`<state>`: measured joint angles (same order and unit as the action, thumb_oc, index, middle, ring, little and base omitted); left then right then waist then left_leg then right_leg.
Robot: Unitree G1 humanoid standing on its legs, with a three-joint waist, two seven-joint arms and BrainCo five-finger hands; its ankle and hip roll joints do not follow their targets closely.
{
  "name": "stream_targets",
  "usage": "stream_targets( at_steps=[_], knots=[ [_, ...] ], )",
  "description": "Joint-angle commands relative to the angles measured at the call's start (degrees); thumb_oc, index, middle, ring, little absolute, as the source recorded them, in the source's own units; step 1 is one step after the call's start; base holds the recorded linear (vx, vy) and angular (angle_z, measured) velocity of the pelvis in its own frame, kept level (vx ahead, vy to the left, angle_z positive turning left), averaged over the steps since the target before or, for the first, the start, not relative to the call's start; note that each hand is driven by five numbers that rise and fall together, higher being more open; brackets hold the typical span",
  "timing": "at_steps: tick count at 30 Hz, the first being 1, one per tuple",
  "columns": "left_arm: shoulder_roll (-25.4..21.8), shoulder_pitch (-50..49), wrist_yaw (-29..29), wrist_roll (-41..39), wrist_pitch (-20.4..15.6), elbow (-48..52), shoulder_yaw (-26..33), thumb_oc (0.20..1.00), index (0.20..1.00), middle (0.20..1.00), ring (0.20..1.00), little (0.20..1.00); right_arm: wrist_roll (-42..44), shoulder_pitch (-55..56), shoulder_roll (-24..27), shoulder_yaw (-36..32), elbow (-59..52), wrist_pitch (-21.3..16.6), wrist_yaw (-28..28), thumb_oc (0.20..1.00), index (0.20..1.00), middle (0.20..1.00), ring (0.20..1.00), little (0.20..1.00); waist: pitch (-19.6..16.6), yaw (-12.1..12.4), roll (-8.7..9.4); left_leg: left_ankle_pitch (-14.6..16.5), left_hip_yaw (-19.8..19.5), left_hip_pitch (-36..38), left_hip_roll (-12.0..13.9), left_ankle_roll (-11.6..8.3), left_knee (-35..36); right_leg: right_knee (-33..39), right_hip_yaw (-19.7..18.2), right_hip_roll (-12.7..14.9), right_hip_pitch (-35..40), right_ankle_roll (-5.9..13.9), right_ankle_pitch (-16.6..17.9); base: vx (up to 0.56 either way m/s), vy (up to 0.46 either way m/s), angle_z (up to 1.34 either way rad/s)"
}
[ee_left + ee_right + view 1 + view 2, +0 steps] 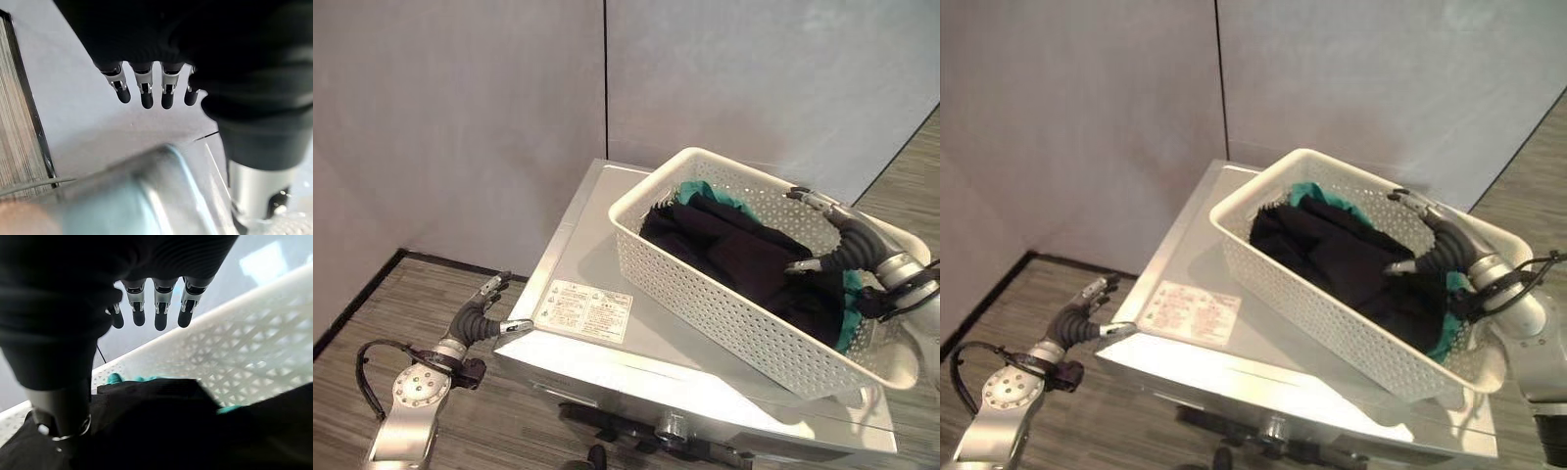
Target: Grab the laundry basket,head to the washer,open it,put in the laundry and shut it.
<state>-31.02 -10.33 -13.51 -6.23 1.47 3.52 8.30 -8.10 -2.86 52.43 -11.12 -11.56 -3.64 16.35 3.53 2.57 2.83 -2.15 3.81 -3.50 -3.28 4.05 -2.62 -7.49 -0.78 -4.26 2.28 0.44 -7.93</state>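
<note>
The laundry basket is a white plastic tub, rectangular with rounded corners and a thick rolled rim, its walls pierced all over with small holes in a lattice pattern. It sits on top of the washer, set at an angle across the flat lid, its near right end reaching toward the front right corner of the machine.

Inside the basket lies a heap of soft, crumpled laundry: a dark, nearly black garment on top, matte and folded in loose ridges, with teal cloth showing beneath it at the far side and again at the near right end.

The right hand is inside the basket over its right end, fingers straight and spread, thumb apart, holding nothing; its thumb tip is at or just above the dark garment. The right wrist view shows the fingers extended in a row above the dark cloth, with the perforated white wall beyond them.

The washer is a boxy machine with a smooth, pale grey metallic top that gleams along its front edge. A white rectangular label with fine print is stuck near the front left of the lid.

The left hand is at the washer's front left corner, fingers straight and relaxed, grasping nothing, thumb tip at the lid's edge. Behind stand plain pale grey wall panels, and the floor is grey wood-grain planking.
</note>
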Motion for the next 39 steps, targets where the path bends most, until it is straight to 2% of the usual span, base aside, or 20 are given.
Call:
stream_targets(
  at_steps=[1, 6, 15, 24, 29, 31, 36, 38, 39],
  knots=[
    [-3.08, -0.29, 1.08, -0.24, -2.28, 3.57, 3.69, 1.000, 1.000, 1.000, 1.000, 1.000, 0.93, -2.41, -1.28, -2.59, -0.67, -0.50, 0.47, 1.000, 1.000, 1.000, 1.000, 1.000, -1.38, 2.63, 1.62, 6.50, 2.41, -2.00, -0.85, -0.69, -5.37, 0.90, 3.51, 5.22, 2.34, 5.45, 0.97, 0.00, 0.000, 0.00],
    [-3.15, 1.31, 1.25, 0.43, -1.64, 3.29, 2.51, 1.000, 1.000, 1.000, 1.000, 1.000, 0.89, -1.17, -1.35, -4.89, -1.41, -0.24, 0.29, 1.000, 1.000, 1.000, 1.000, 1.000, -1.81, 1.25, 1.95, 4.60, 0.48, -0.52, -1.26, -0.73, -2.13, -1.04, 4.49, 4.94, 0.61, 5.47, 0.79, 0.03, 0.001, 0.14],
    [-2.55, 2.16, 1.45, 0.81, -1.22, 2.89, 1.50, 1.000, 1.000, 1.000, 1.000, 1.000, 1.60, -0.75, -0.70, -4.99, -2.95, 0.03, 0.83, 1.000, 1.000, 1.000, 1.000, 1.000, -3.47, 0.99, 2.01, 3.66, -1.21, 0.00, -1.38, -1.53, -0.08, 4.60, 5.86, 5.16, 2.98, 4.65, 0.70, 0.02, -0.023, 0.17],
    [-2.64, 4.32, 1.97, 0.14, -1.49, 2.22, -1.19, 1.000, 1.000, 1.000, 1.000, 1.000, 2.18, -1.38, -0.82, -4.59, -3.44, -0.47, -0.32, 1.000, 1.000, 1.000, 1.000, 1.000, -3.13, 1.18, 1.79, 1.88, -3.26, -2.27, -1.29, -2.84, -0.85, 8.89, 6.43, 4.43, 4.05, 3.78, 2.02, -0.07, -0.059, 0.10],
    [-2.68, 7.05, 2.26, -0.35, -1.60, 1.34, -5.47, 1.000, 1.000, 1.000, 1.000, 1.000, 3.34, -7.98, -1.58, -0.73, -3.10, -0.71, -2.74, 1.000, 1.000, 1.000, 1.000, 1.000, -2.20, 2.00, 1.38, 0.74, -5.40, -4.97, -1.53, -3.84, -3.38, 10.23, 7.16, 3.79, 4.62, 2.70, 2.64, -0.12, -0.075, 0.21],
    [-2.50, 8.45, 2.87, -0.93, -1.60, 0.52, -7.94, 1.000, 1.000, 1.000, 1.000, 1.000, 4.54, -11.70, -2.36, 1.81, -2.46, -0.87, -4.29, 1.000, 1.000, 1.000, 1.000, 1.000, -1.41, 2.79, 1.07, -0.97, -6.96, -6.69, -1.34, -5.05, -4.41, 10.72, 7.84, 2.98, 4.57, 1.92, 2.77, -0.17, -0.108, 0.42],
    [-1.47, 9.03, 3.25, -2.16, -1.71, -0.21, -9.80, 1.000, 1.000, 1.000, 1.000, 1.000, 5.77, -15.03, -3.12, 3.94, -1.53, -0.81, -6.04, 1.000, 1.000, 1.000, 1.000, 1.000, 0.00, 3.08, 0.34, -2.42, -9.19, -8.99, -1.56, -6.52, -5.27, 12.43, 9.92, 2.26, 4.31, 1.43, 3.64, -0.12, -0.056, 0.38],
    [-0.46, 9.46, 3.50, -2.57, -1.76, -0.68, -11.29, 1.000, 1.000, 1.000, 1.000, 1.000, 5.42, -17.08, -2.17, 4.46, -0.53, -0.36, -7.67, 1.000, 1.000, 1.000, 1.000, 1.000, 1.82, 2.92, -0.42, -3.36, -7.83, -12.38, -1.04, -7.56, -7.35, 12.49, 12.32, 2.90, 3.33, 1.54, 3.97, -0.27, 0.006, 0.38],
    [0.15, 9.88, 3.35, -2.99, -1.72, -1.24, -12.02, 1.000, 1.000, 1.000, 1.000, 1.000, 4.85, -17.18, -1.14, 3.90, 0.23, 0.20, -8.64, 1.000, 1.000, 1.000, 1.000, 1.000, 2.79, 1.27, -0.41, -2.80, -2.23, -14.20, 1.81, -7.50, -10.70, 12.38, 14.41, 3.86, 2.92, 1.36, 4.20, -0.20, 0.015, 0.55]
  ],
)
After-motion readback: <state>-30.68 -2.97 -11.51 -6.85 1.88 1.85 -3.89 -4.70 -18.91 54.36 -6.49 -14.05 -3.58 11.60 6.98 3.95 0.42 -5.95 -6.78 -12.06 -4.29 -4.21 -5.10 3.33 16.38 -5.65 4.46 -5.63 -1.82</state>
